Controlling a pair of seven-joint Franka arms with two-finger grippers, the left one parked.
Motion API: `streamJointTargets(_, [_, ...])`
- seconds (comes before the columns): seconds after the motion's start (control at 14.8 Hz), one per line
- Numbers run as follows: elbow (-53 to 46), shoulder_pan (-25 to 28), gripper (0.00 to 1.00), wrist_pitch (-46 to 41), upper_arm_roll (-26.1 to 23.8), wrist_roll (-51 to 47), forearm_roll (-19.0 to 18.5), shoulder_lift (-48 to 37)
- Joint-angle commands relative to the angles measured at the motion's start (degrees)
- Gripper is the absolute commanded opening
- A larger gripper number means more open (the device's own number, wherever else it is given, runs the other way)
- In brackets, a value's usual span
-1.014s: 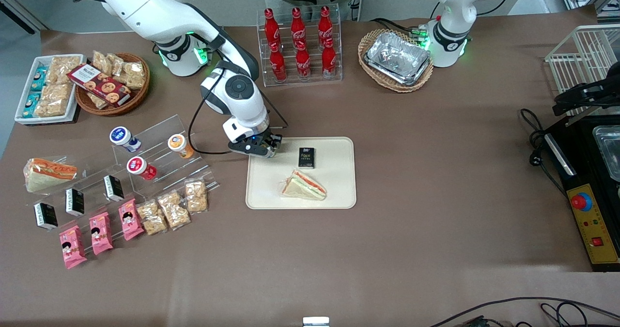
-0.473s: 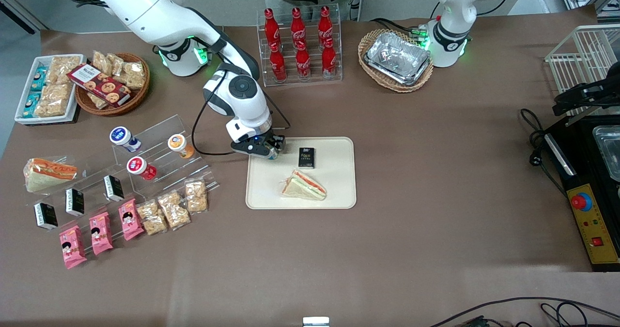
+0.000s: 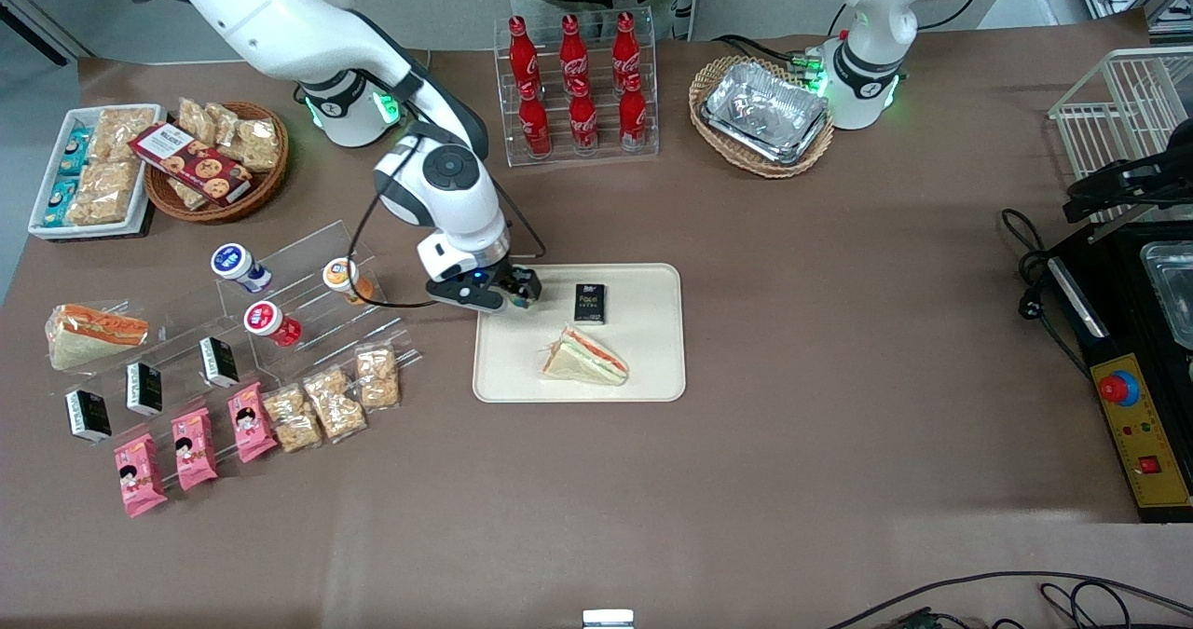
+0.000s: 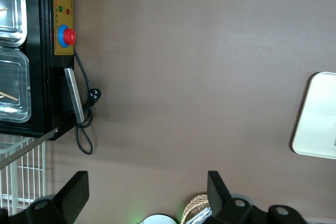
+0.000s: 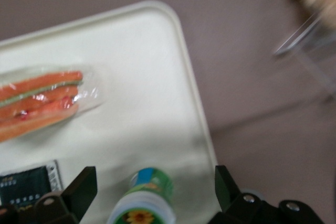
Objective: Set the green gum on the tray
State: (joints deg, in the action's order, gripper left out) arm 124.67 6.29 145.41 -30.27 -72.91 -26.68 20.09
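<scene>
— Where's the gum (image 5: 148, 195)?

— Lying on the tray (image 3: 643, 354) below our end effector (image 3: 515, 295), fingers apart — released.

— Risk?

— It rolls off the rim if we clip it lifting.

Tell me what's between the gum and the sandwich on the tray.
Only bare tray, seen in the right wrist view, separates gum and sandwich. The open end effector straddles the gum.

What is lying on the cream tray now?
On the tray: a wrapped sandwich, a black packet, and the green gum, released beneath the open gripper; its base is hidden.
</scene>
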Motion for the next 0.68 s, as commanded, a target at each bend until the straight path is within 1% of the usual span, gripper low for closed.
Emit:
streamJointTargets(0.0, [-0.48,-1.02,1.0,-10.13,-0.58,8.19,5.37,-9.7])
streamJointTargets(0.2, [-3.2,-5.92,1.0,-20.66,-0.31,26.08,20.57,-17.69])
streamJointTargets(0.27, [-4.69,-8.2,1.0,-24.09,-0.23,31.54,24.79,-19.98])
streamJointTargets(0.34, [-6.53,-10.4,1.0,-27.78,-0.14,35.25,27.36,-21.57])
streamJointTargets(0.41, [-8.64,-11.9,1.0,-31.12,-0.14,37.2,28.17,-22.37])
streamJointTargets(0.47, [-10.31,-13.13,1.0,-34.03,0.04,37.92,28.17,-22.81])
streamJointTargets(0.61, [-13.48,-14.37,1.0,-39.65,2.13,42.11,28.26,-23.69])
